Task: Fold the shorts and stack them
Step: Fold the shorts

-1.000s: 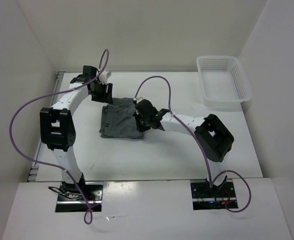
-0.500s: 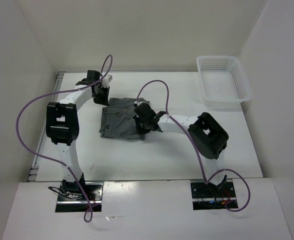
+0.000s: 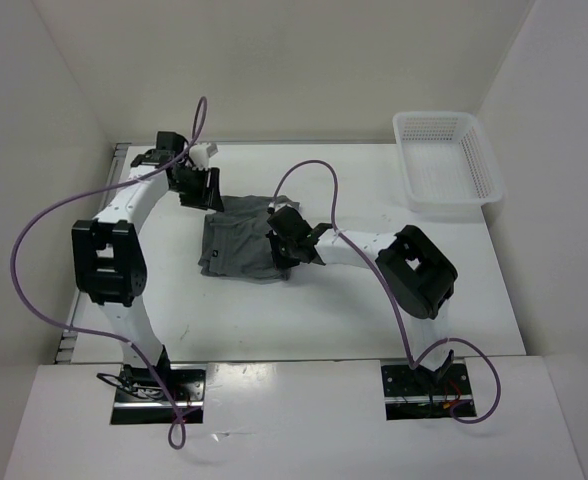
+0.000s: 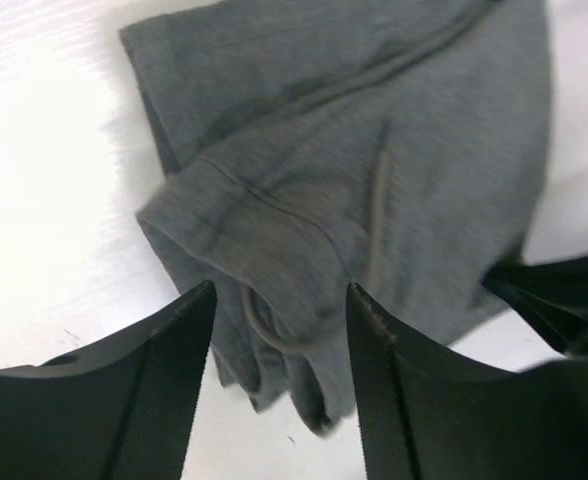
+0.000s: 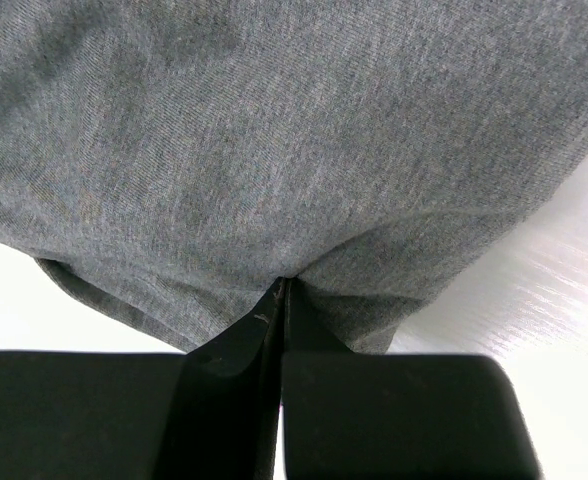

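The shorts (image 3: 239, 248) lie bunched at frame centre. The left gripper (image 4: 280, 292) hangs spread over their edge; the right gripper (image 5: 279, 290), pressed together, touches their fabric.

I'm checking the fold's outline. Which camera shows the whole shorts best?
The top external view: the shorts lie whole on the table, only their right edge hidden by the right pincer. The left wrist view shows most of the shorts with a cord loop; the right wrist view, only close-up fabric.
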Action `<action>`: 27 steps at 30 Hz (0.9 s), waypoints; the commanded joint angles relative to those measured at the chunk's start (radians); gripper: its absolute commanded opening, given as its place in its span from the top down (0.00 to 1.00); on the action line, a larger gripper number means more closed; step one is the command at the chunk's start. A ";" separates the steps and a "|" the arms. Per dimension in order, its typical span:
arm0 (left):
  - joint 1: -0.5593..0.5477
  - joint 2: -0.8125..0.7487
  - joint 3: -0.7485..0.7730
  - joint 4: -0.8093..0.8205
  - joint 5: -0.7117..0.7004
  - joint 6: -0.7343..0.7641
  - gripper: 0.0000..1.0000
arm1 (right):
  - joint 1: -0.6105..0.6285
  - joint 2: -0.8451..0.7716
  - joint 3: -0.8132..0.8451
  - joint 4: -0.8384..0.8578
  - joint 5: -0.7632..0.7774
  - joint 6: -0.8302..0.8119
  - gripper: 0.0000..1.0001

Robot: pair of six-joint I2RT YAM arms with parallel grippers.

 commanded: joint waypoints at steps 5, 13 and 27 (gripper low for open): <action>-0.011 0.006 -0.055 -0.072 0.043 0.004 0.37 | -0.001 -0.013 0.011 -0.045 0.056 -0.028 1.00; 0.000 0.123 0.040 -0.094 -0.009 0.004 0.37 | -0.001 -0.013 0.011 -0.045 0.056 -0.028 1.00; 0.011 0.183 0.061 0.095 -0.006 0.004 0.79 | -0.010 0.055 -0.008 -0.054 0.044 -0.055 1.00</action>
